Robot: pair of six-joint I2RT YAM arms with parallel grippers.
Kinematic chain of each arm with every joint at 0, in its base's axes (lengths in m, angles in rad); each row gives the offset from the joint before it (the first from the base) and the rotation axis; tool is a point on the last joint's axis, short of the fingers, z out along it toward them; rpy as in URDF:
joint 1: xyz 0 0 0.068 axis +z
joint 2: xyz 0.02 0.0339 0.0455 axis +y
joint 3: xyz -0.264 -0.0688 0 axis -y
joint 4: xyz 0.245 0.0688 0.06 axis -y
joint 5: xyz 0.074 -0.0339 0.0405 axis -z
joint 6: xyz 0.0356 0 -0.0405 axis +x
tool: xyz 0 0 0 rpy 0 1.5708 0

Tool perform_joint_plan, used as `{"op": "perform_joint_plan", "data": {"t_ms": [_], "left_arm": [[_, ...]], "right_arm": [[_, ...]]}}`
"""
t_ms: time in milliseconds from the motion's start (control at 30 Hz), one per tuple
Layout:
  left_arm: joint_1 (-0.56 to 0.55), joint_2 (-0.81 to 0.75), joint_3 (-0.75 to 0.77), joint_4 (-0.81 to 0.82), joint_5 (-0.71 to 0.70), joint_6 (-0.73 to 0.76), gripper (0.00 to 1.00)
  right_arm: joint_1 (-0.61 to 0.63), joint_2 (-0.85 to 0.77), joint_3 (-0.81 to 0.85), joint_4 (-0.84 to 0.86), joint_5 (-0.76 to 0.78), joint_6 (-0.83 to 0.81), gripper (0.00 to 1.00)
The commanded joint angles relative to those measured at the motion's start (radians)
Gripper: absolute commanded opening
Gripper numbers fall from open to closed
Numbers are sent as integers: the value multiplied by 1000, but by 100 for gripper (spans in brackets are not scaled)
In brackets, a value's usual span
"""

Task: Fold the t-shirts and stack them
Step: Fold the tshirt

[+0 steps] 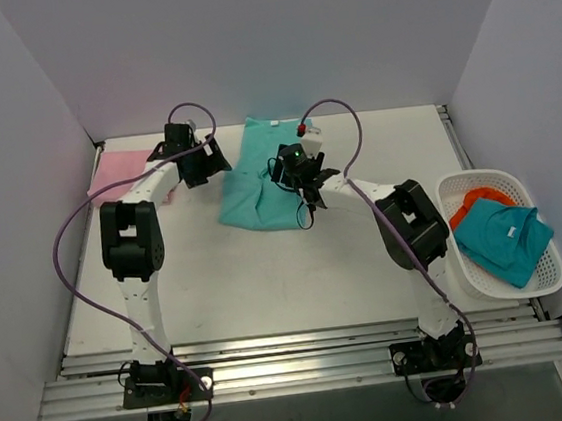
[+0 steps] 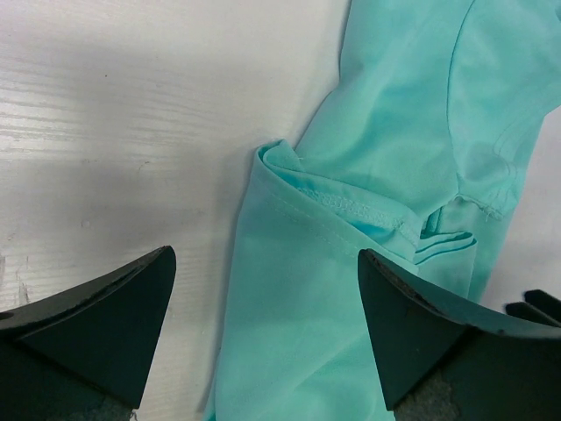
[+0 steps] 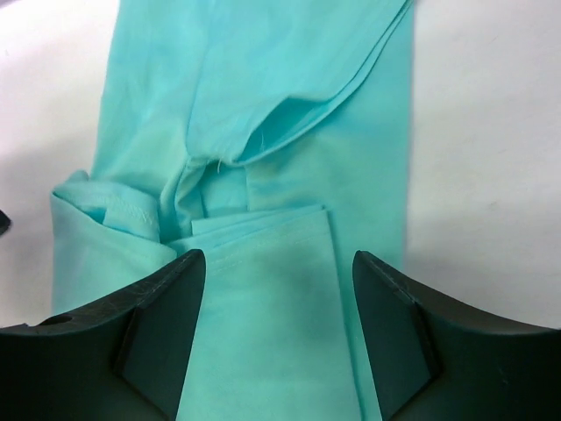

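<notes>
The light turquoise-green t-shirt (image 1: pixel 254 188) lies partly folded at the back middle of the table, its white neck label (image 1: pixel 274 121) at the far edge. My left gripper (image 1: pixel 214 162) is open just above the shirt's left edge. In the left wrist view the gripper (image 2: pixel 263 294) straddles a folded hem of the shirt (image 2: pixel 394 132). My right gripper (image 1: pixel 289 169) is open over the shirt's right part. In the right wrist view the gripper (image 3: pixel 279 294) straddles a folded flap of the shirt (image 3: pixel 263 105). Neither holds cloth. The pale pink t-shirt (image 1: pixel 116 172) lies flat at the far left.
A white basket (image 1: pixel 479 177) at the right edge holds a teal garment (image 1: pixel 505 237) and an orange one (image 1: pixel 476 197). Grey walls close the table on the left, back and right. Purple cables loop over both arms.
</notes>
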Motion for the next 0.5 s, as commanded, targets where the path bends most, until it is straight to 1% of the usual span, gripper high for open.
{"op": "perform_joint_plan", "data": {"t_ms": [0,167,467], "left_arm": [[0,0,1,54,24,17,94],[8,-12,-11,57,12,17,94],[26,-83,-71,79,10,14,94]], "right_arm": [[3,-126,-8,-47,101,-53,64],[-13,-137,-40,-42,98,-59,65],[-10,-66,-28,-10,56,-33,62]]}}
